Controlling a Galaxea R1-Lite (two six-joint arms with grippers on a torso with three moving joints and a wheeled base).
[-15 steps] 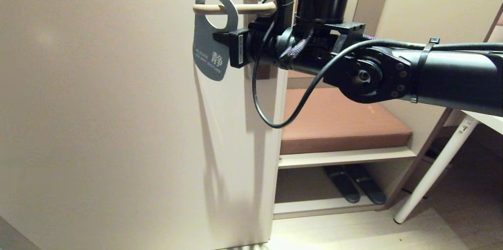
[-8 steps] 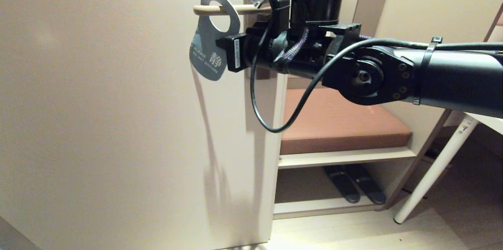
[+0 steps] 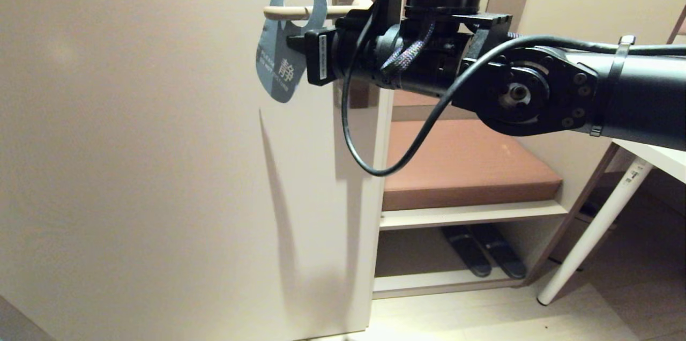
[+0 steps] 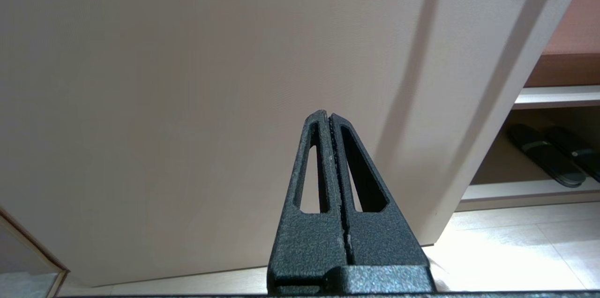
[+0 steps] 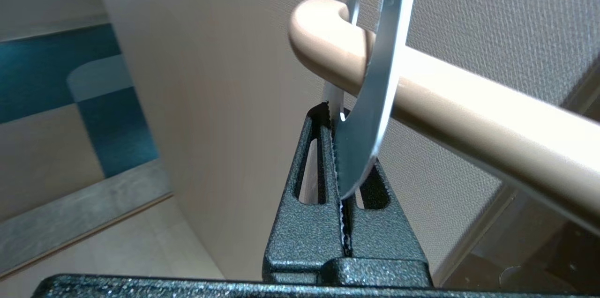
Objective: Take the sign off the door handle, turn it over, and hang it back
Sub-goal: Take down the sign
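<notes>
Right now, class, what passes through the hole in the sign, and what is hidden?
The handle runs through the sign's hole, with the door behind. The right gripper covers part of the sign's edge; its back face is hidden.

The sign now sits higher on the door handle than a second ago: the lever crosses the lower part of its hole rather than the upper rim. Its lower end is swung further left, tilting the card. The right gripper, clamped on its edge, has risen with it.
</notes>
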